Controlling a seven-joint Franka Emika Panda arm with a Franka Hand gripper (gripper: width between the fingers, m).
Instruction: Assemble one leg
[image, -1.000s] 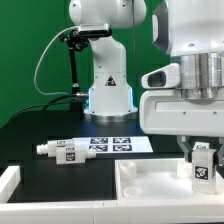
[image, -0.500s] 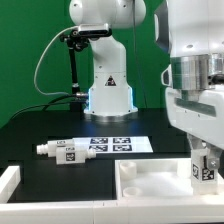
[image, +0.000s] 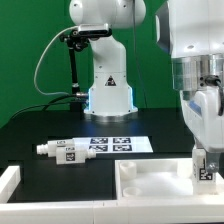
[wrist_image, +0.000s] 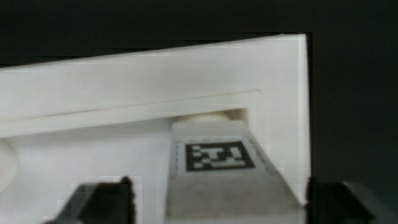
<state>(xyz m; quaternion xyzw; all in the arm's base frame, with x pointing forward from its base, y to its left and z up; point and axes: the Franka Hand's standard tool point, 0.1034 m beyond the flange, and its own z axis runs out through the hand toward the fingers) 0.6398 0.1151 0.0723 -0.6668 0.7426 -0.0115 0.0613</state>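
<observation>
My gripper (image: 205, 168) is at the exterior view's right, shut on a small white leg (image: 206, 173) with a black-and-white tag. It holds the leg upright at the near right corner of the large white tray-shaped part (image: 150, 178). In the wrist view the leg (wrist_image: 222, 150) stands between my two dark fingers (wrist_image: 103, 200), with the tray part's white surface (wrist_image: 107, 100) behind it. Two more legs lie on their sides on the black table, left of the tray part.
The marker board (image: 118, 143) lies flat behind the tray part, in front of the robot base (image: 108, 95). A white part's corner (image: 8, 183) shows at the lower left edge. A black stand (image: 75, 60) rises at the back left.
My wrist has turned about its upright axis with the leg in its grip, and the leg still sits at the tray corner. The lying legs have not moved.
</observation>
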